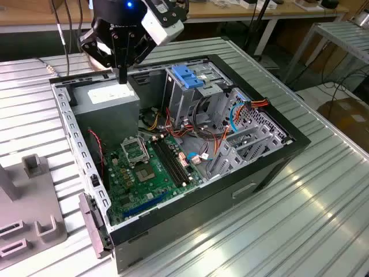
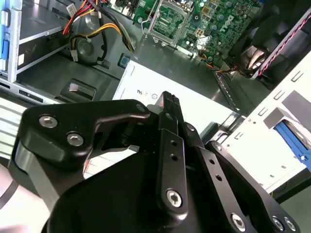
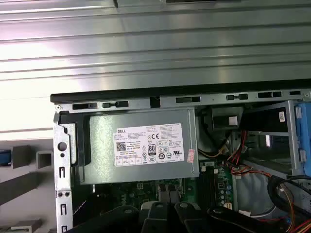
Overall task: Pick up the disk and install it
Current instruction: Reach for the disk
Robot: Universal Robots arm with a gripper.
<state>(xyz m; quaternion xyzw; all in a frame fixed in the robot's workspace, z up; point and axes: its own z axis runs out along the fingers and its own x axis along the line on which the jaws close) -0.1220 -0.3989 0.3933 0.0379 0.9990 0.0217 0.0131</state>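
A bit of the disk's blue edge peeks in at the border of the first wrist view. It sits on the grey holder outside the computer case. The second wrist view shows a blue strip there too, just past the case wall with its little slots. The rest of the disk is cut off, so I cannot tell how it lies. The claw is not touching it.

The claw hangs over the open computer case, near the corner at the exterior view's left. Its two black fingers are pressed together and point down. Nothing is between them. In the second wrist view the claw is above the white sticker.

Right under the claw is the big grey power box with a white sticker on top. The same box sits in the middle of the first wrist view.

Next to the power box is the green board on the bottom of the case. Beside it stands the tall grey metal cage with a blue latch on top. Red, orange and blue wires curl in front of the cage and to its right.

The case lies on its side on a silver tabletop made of long metal strips. The grey holder rests on the tabletop at the exterior view's left, just beside the case.
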